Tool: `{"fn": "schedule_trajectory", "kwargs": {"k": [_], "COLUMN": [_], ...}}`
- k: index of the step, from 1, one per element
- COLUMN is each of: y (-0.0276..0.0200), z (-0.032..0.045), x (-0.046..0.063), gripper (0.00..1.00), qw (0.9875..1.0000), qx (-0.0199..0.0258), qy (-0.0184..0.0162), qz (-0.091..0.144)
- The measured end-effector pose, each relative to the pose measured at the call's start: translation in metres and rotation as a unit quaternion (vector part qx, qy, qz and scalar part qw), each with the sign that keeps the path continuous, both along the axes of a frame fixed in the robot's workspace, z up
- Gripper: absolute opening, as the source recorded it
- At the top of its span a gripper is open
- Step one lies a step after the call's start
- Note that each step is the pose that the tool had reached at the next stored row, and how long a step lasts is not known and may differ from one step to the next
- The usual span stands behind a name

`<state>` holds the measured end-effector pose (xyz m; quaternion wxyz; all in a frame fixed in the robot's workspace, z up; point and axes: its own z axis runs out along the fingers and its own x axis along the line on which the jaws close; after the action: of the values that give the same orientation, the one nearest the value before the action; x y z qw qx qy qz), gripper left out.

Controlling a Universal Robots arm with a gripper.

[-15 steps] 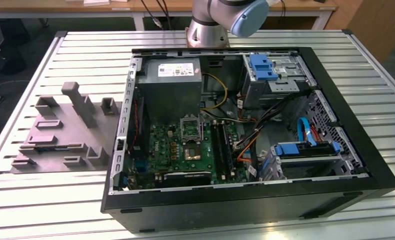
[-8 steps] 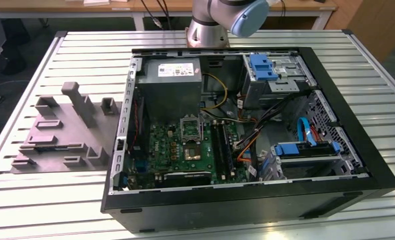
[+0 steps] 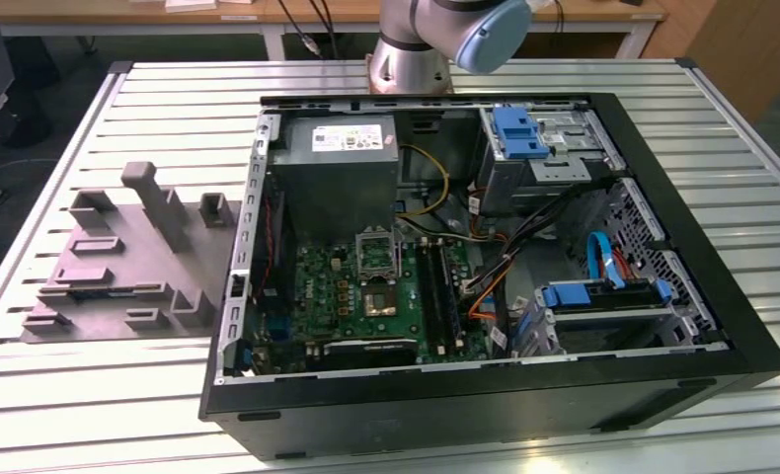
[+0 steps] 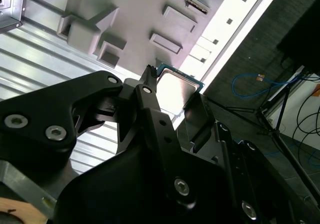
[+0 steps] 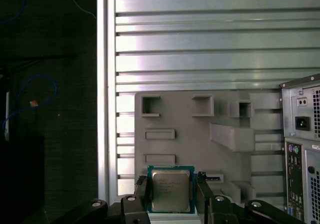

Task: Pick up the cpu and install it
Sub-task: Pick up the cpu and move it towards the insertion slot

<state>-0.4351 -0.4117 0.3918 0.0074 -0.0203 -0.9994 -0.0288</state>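
Fingers [image 5: 141, 190] clamped on cpu [image 5: 171, 190] edges | grey fixture plate [image 5: 190, 149] beneath | cpu print unreadable

cpu [image 5: 171, 190]: silvery top, green rim | fixture plate [image 5: 182, 118]: grey | case [image 3: 496, 400]: black

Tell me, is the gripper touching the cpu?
Touching: in the first wrist view the gripper clamps the cpu with a finger against each opposite edge, no gap.

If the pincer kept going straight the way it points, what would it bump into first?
Probably the grey fixture plate. The pincer, gripping the cpu, points toward it, though how far off is unclear.
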Motion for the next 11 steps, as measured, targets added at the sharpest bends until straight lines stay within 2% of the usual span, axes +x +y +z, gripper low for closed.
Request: {"fn": "schedule_trajectory", "kwargs": {"k": [11], "y": [0.0], "z": [0.0], "x": [0.0031], "gripper": [0.47], "qw": [1.0], "qx": [0.0], "qy": [-0.0001], "qz": [0.0]}}
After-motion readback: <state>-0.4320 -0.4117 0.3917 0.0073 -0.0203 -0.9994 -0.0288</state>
